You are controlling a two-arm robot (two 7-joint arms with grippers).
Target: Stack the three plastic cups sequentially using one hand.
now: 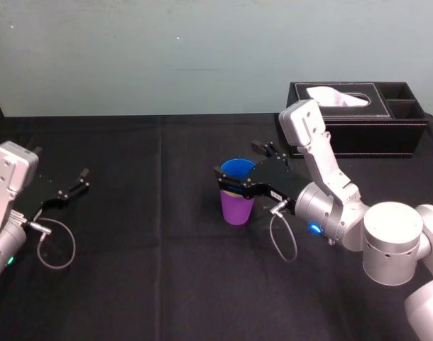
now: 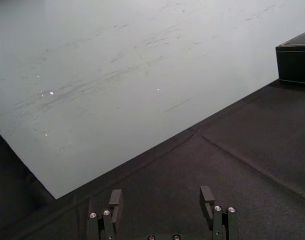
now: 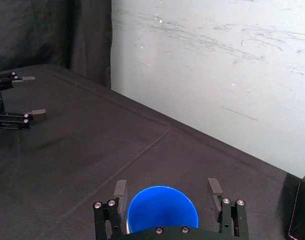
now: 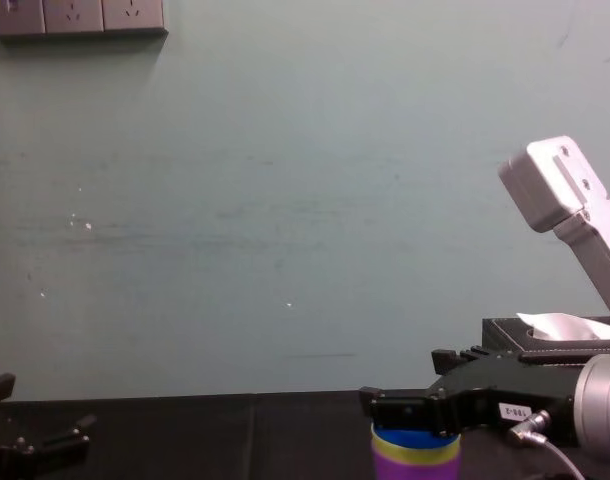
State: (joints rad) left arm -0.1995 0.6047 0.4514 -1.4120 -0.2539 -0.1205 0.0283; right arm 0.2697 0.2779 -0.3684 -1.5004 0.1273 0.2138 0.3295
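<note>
The three plastic cups stand nested in one stack at the table's middle. The purple cup is at the bottom, a yellow-green rim shows above it, and the blue cup sits on top. My right gripper straddles the blue cup at its rim. Its fingers stand open, with a narrow gap to the cup wall on either side. Far to the left, my left gripper hovers low over the cloth, open and holding nothing.
A black leather tissue box with a white tissue stands at the back right, just behind the right arm. Black cloth covers the table. A pale wall runs along the far edge.
</note>
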